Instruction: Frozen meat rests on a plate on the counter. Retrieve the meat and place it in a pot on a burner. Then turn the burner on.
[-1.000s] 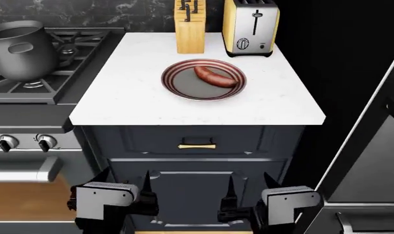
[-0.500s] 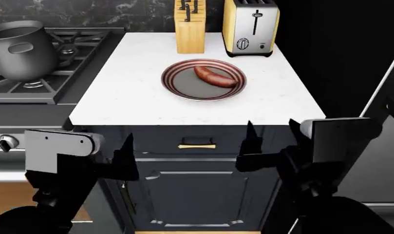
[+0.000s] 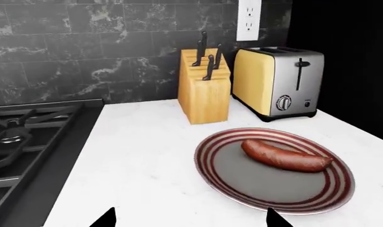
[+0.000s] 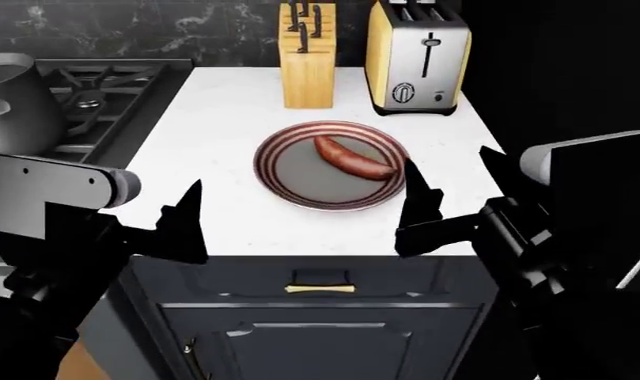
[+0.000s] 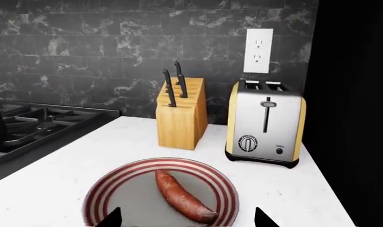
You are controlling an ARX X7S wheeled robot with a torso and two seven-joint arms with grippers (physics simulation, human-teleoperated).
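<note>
1. Head view: frozen meat [image 4: 354,160] lies on the plate [image 4: 288,180], slanted, toward the plate's far right side. Plate sits mid-counter [image 4: 219,119], nearer the front edge than the back.
2. Left gripper [image 4: 156,226] and right gripper [image 4: 446,202] both hover at the counter's front edge, flanking the plate. Each claw is spread wide and empty; neither touches anything.
3. Pot [image 4: 13,107] stands on the stove off the counter's left edge, only partly in view. Burner under it is hidden.
4. Knife block [image 4: 308,59] and toaster [image 4: 418,59] line the back edge, well clear of the plate.
5. Step in hand, as I judge: reach for the meat, nothing grasped yet.
6. Next move likely calls for 1 claw lowered astride the sausage, across its short axis, then closed.
</note>
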